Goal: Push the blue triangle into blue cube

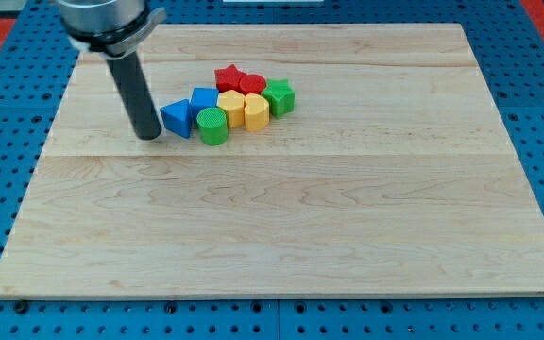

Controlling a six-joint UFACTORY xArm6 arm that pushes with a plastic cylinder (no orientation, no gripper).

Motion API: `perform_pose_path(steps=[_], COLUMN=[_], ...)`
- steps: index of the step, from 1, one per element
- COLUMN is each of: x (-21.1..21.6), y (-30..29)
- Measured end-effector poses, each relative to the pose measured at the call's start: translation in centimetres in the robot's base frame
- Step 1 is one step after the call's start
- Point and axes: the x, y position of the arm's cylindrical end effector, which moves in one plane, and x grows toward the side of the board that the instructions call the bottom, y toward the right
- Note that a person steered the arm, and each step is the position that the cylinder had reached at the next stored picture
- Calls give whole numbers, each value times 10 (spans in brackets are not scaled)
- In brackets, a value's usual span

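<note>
The blue triangle (177, 118) lies on the wooden board (281, 217) in the upper left part of the view. The blue cube (203, 98) sits just to its upper right, touching or nearly touching it. My tip (148, 135) stands right at the triangle's left side, in contact or almost so. The rod rises from it toward the view's top left.
A tight cluster continues to the right of the blue blocks: a green cylinder (212, 125), two yellow blocks (231, 109) (255, 111), a red star (229, 77), a red block (252, 84) and a green star (279, 97). Blue pegboard surrounds the board.
</note>
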Motion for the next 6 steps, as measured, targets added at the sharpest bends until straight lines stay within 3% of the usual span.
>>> perform_pose_path(steps=[2, 3, 5, 6], x=[-13, -12, -4, 45], y=[-10, 48, 10, 33])
